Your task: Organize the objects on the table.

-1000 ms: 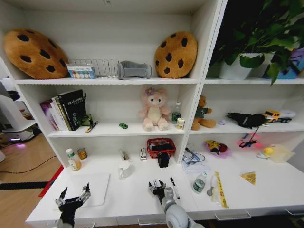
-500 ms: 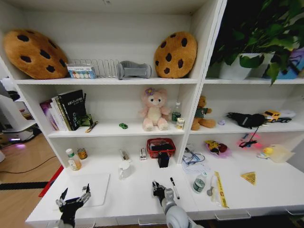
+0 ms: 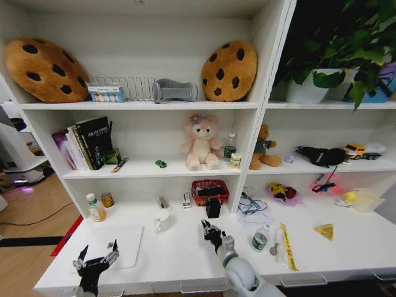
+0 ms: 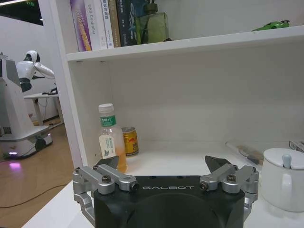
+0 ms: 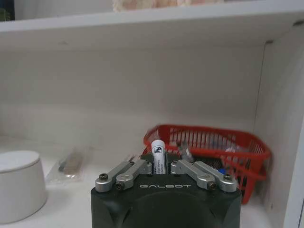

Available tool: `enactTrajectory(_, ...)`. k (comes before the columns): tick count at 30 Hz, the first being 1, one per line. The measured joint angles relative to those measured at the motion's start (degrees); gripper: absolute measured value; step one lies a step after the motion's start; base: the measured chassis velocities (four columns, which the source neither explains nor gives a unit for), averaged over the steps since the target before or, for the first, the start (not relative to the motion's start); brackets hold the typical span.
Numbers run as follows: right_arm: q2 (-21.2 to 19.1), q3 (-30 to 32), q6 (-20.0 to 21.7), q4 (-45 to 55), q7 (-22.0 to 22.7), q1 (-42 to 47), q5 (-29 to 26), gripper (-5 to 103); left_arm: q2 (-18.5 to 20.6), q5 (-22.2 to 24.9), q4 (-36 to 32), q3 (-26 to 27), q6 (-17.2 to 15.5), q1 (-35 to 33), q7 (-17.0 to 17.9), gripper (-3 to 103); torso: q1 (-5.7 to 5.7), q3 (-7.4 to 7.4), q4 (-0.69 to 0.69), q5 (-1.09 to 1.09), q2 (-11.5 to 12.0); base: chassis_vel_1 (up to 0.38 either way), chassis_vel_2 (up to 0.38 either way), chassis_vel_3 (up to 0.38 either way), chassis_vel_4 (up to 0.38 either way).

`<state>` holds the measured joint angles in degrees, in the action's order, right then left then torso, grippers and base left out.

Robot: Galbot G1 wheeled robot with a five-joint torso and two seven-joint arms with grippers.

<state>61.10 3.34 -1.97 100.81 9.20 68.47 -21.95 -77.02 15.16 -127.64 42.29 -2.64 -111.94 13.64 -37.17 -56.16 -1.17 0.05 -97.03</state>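
**Step in hand (judged):** placing the pen in the red basket (image 3: 209, 184).

**Current state**
- The right gripper (image 3: 213, 232) is above the desk (image 3: 179, 257), in front of the red basket and close to it. Its fingers are pinched on a white pen (image 5: 158, 155), which stands upright between them with its light end toward the basket.
- The left gripper (image 3: 94, 261) hangs with fingers spread wide and nothing in them, at the desk's front edge, well to the left of the red basket, beside the flat white board (image 3: 117, 245).
- The white mug (image 3: 163, 221) stands front-left of the red basket. The green-capped jar (image 3: 260, 238) stands front-right of it.

**Procedure notes**
1. Hold the pinch firm. The pen is slim and smooth and will likely pivot if the grip slackens.
2. Carry the pen tip above the basket rim before advancing. The mesh wall could catch it.
3. The basket already contains dark items, so release above a free part of its interior.
4. Pass to the right of the mug.

**Legible markings**
- "GALBOT" is printed on the body of each gripper in the wrist views.
- The pen carries a white label with a small dark emblem. Its text appears too fine to read.
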Motion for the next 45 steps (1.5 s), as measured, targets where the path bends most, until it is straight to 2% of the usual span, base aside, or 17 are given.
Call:
enactTrajectory(1, 0.0, 1.3, -2.5, -1.3, -1.7, -0.5, 1.9, 13, 0.0, 0.0, 0.0, 0.0, 0.0, 0.0, 0.0, 99, 0.00, 0.00, 0.00, 0.01, 0.0, 0.000, 0.000, 0.000, 0.000)
enactTrajectory(2, 0.0, 1.3, -2.5, -1.3, -1.7, -0.5, 1.9, 13, 0.0, 0.0, 0.0, 0.0, 0.0, 0.0, 0.0, 99, 0.00, 0.00, 0.00, 0.01, 0.0, 0.000, 0.000, 0.000, 0.000)
enactTrajectory(5, 0.1, 3.4, -8.1, -5.8, -6.1, -3.0, 4.6, 13, 0.2, 0.0, 0.0, 0.0, -0.1, -0.1, 0.0, 99, 0.00, 0.00, 0.00, 0.01, 0.0, 0.000, 0.000, 0.000, 0.000)
enactTrajectory(10, 0.5, 3.3, -10.6, -9.8, -9.6, -6.2, 3.6, 13, 0.4, 0.1, -0.2, 0.3, -0.1, -0.3, 0.0, 99, 0.00, 0.00, 0.00, 0.01, 0.0, 0.000, 0.000, 0.000, 0.000)
enactTrajectory(14, 1.0, 2.3, -11.2, -13.7, -11.6, -10.3, 2.5, 13, 0.6, 0.3, -0.4, 0.6, -0.1, -0.6, 0.0, 99, 0.00, 0.00, 0.01, 0.00, 0.0, 0.000, 0.000, 0.000, 0.000)
enactTrajectory(22, 2.1, 0.2, -10.7, -17.8, -12.2, -15.2, 0.7, 13, 0.4, 0.3, -0.4, 0.6, -0.2, -0.7, 0.0, 99, -0.01, 0.00, 0.01, 0.00, 0.0, 0.000, 0.000, 0.000, 0.000)
enactTrajectory(32, 7.2, -2.0, -11.6, -23.8, -12.7, -21.0, 0.6, 13, 0.5, 0.3, 0.2, 0.6, -0.2, -0.8, -0.1, 99, -0.01, 0.01, 0.02, -0.01, 0.0, 0.000, 0.000, 0.000, 0.000)
enactTrajectory(45, 8.0, -0.3, -13.0, -26.3, -13.5, -21.4, 0.8, 13, 1.0, 0.8, 0.6, 0.9, -0.4, -0.6, -0.1, 99, -0.01, 0.01, 0.00, -0.01, 0.0, 0.000, 0.000, 0.000, 0.000)
